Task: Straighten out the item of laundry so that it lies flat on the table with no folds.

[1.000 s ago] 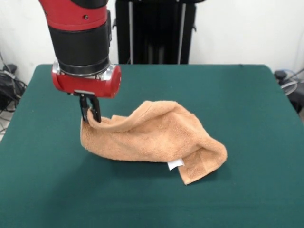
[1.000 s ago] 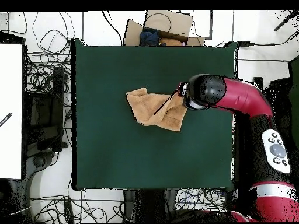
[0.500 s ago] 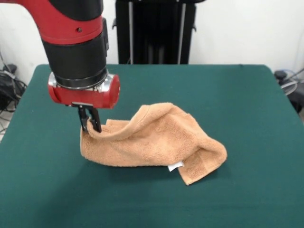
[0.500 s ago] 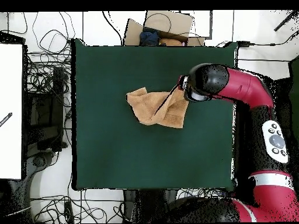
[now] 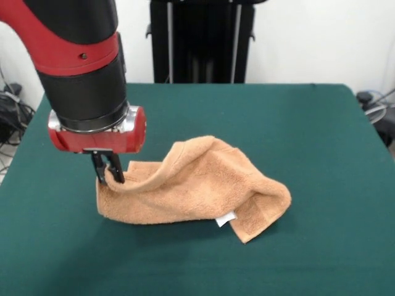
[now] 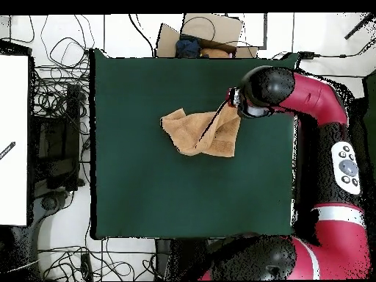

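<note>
The peach-orange towel point(image 5: 197, 188) lies crumpled and folded on the green table point(image 5: 308, 135), with a raised hump in its middle and a small white tag point(image 5: 224, 219) at its near edge. My gripper point(image 5: 107, 174) is shut on the towel's left corner and holds it a little above the table. In the overhead view the towel point(image 6: 202, 132) lies at the table's middle, stretched toward the arm's wrist point(image 6: 253, 99) on the right. The gripper's tips are hidden under the wrist there.
Cables point(image 6: 59, 95) and a white board point(image 6: 15, 139) lie beside the table in the overhead view. A cardboard box point(image 6: 202, 37) stands past the table's top edge. The black pedestal point(image 5: 200, 40) stands behind the table in the front view.
My gripper has moved left and toward the camera in the front view with the towel corner in it, pulling the towel's left end along. The far right end has shifted only slightly.
</note>
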You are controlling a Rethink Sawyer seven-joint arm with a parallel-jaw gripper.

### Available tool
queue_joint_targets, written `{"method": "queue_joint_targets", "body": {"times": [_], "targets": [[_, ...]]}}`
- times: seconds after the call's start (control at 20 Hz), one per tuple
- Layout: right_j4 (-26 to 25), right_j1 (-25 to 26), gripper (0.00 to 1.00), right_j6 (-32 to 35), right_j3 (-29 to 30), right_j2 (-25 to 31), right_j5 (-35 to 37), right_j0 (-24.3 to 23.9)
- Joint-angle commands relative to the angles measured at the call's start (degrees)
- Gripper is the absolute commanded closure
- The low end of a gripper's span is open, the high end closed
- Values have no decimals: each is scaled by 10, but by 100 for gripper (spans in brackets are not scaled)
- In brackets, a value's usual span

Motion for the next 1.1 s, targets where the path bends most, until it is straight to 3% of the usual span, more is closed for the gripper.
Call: {"method": "queue_joint_targets", "body": {"times": [0.05,1.1], "targets": [[-36,32,100,-121,-87,39,78,23],[-7,40,100,-122,-144,38,127,42]]}}
